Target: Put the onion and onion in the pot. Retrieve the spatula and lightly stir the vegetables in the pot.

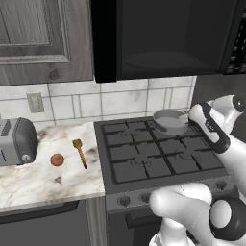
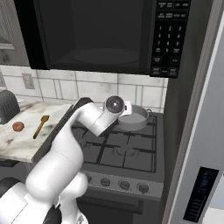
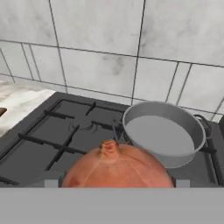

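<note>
My tool is clamped on one onion (image 3: pixel 117 166), carrying it toward the empty pot (image 3: pixel 162 131) on the rear burner. Next: get over the pot, release. Second onion (image 1: pixel 57 160) and spatula (image 1: pixel 79 153) wait on the table (image 1: pixel 43 185).
</note>
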